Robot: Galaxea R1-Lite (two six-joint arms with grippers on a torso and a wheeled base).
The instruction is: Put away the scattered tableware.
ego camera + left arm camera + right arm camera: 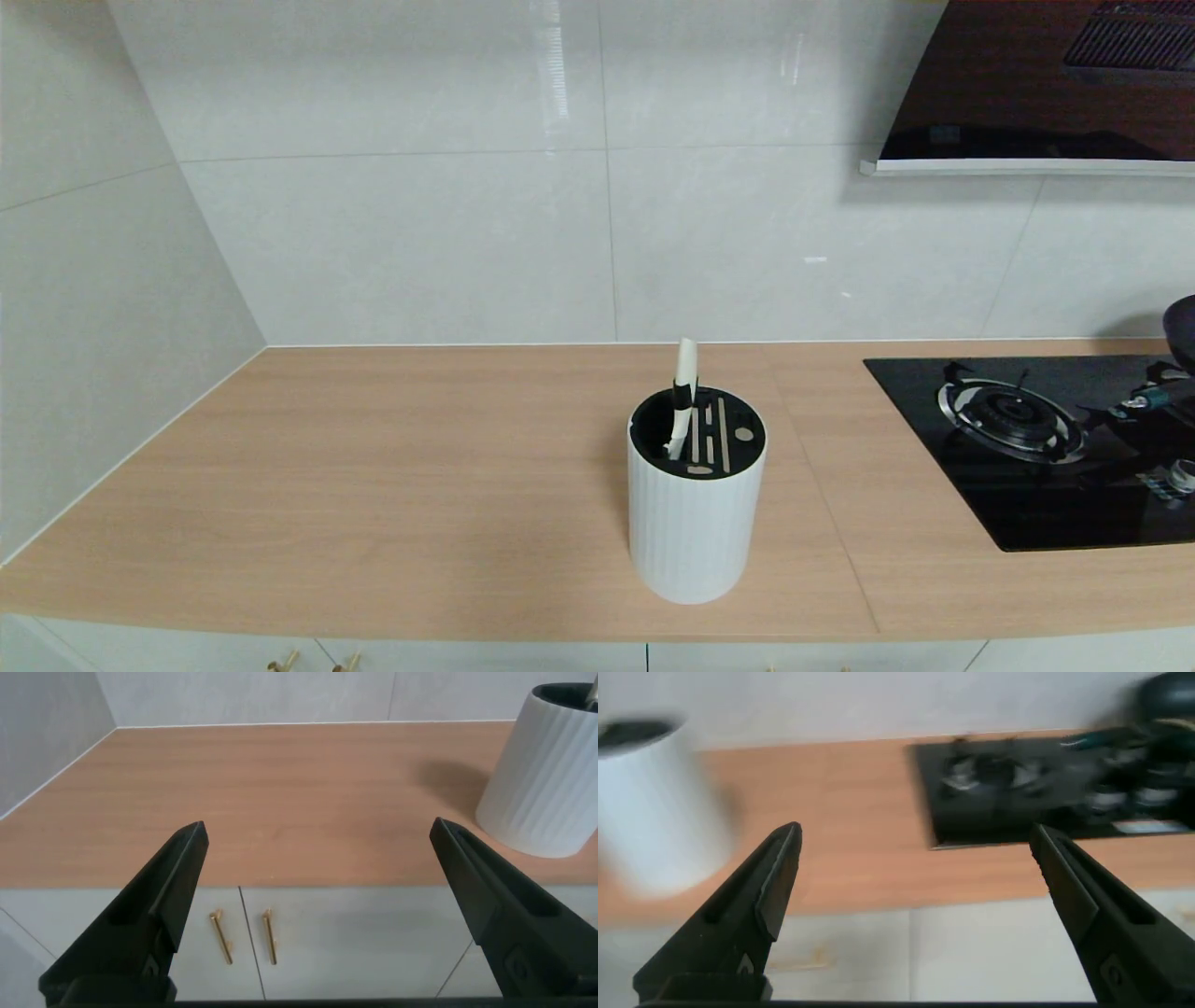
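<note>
Nearest, the left gripper (pixel 318 831) and the right gripper (pixel 915 833) both hang with their black fingers spread wide and nothing between them. They are in front of the white cupboard doors with little gold handles (pixel 245 936). Past them lies the long light-brown wooden counter (pixel 373 467). On it, toward the front, stands the tall white round ribbed holder with a black slotted top (pixel 695 532). A white stick-shaped piece of tableware with a black band (pixel 684 392) stands in the holder's big hole, leaning a little. So I think the job looks about done. The good thing now is to hold both arms low and well away from the holder, so it does not get bumped over, and to look along the counter for any other piece. Farther off on the right is the flat black glass gas stove (pixel 1027 457). Best not to swing an arm near it.
</note>
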